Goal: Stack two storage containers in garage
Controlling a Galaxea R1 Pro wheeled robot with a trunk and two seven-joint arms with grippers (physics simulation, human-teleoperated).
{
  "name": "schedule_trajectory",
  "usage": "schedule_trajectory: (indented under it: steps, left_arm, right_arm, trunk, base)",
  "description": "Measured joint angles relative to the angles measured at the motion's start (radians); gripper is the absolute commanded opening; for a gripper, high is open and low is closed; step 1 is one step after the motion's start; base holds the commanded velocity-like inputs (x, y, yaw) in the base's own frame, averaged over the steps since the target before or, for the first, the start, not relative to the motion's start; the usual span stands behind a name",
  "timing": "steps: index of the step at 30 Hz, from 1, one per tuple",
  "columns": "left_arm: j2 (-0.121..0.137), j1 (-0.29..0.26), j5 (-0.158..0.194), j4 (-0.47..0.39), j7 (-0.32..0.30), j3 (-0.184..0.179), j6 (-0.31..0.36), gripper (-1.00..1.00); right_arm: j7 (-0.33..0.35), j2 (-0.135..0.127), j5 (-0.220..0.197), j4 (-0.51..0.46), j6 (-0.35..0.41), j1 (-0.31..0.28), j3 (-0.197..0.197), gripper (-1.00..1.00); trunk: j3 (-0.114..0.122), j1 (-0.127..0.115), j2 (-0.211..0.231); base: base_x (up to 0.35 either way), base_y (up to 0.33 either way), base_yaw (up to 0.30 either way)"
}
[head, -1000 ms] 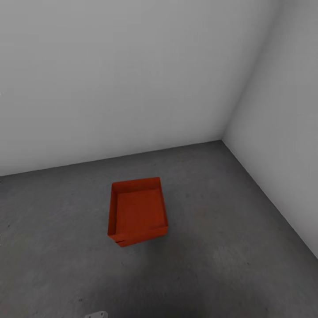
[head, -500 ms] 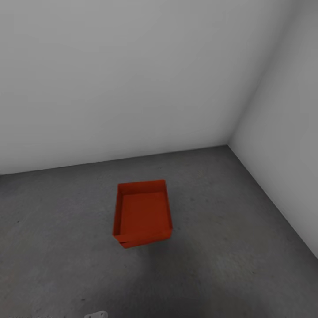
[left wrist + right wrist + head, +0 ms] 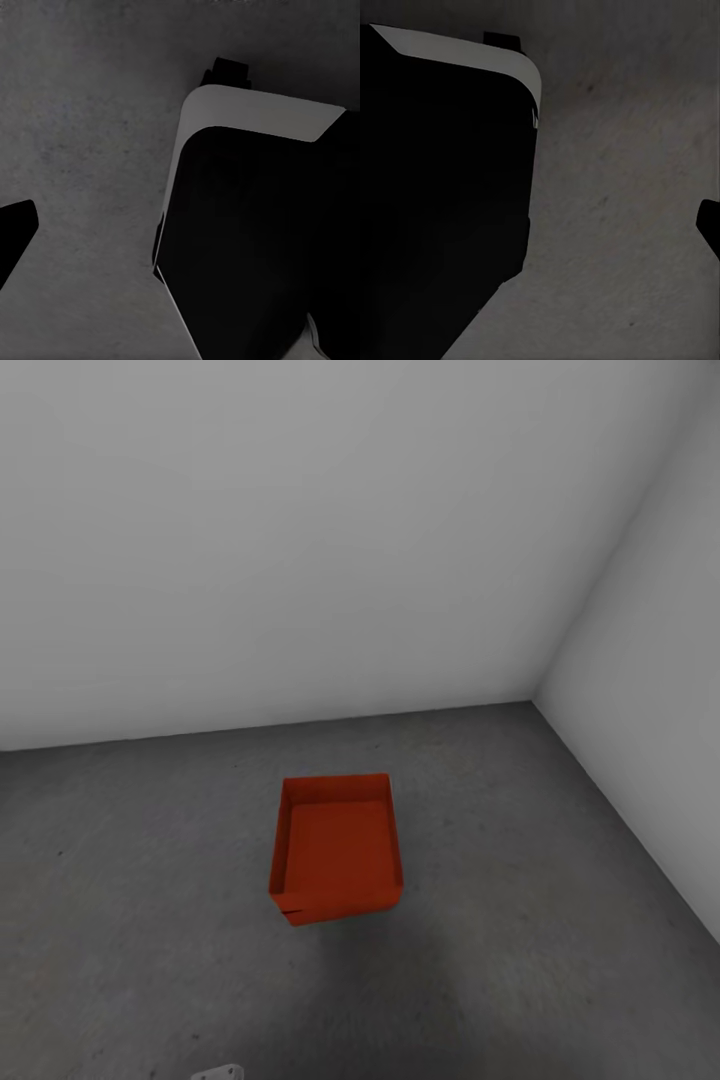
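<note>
Grippers' fingers barely in either wrist view, so apart or together cannot be told; dark robot body over grey concrete. Ahead on the floor: two storage containers stacked, top one slightly askew, near the corner of the white walls.
</note>
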Motion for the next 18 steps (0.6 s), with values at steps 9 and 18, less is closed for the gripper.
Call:
schedule_trajectory:
  steps: [9, 18]
  left_arm:
    - [0.000, 0.000, 0.000, 0.000, 0.000, 0.000, 0.000, 1.00]
    - [-0.002, 0.000, 0.001, 0.000, 0.000, 0.000, -0.075, 1.00]
  right_arm:
    - [0.000, -0.002, 0.002, 0.000, -0.012, 0.021, 0.000, 1.00]
    - [0.000, -0.001, 0.001, 0.000, -0.013, 0.025, 0.000, 1.00]
  trunk:
    - [0.014, 0.000, 0.000]
    - [0.028, 0.000, 0.000]
  base:
    - [0.000, 0.000, 0.118]
    - [0.000, 0.000, 0.109]
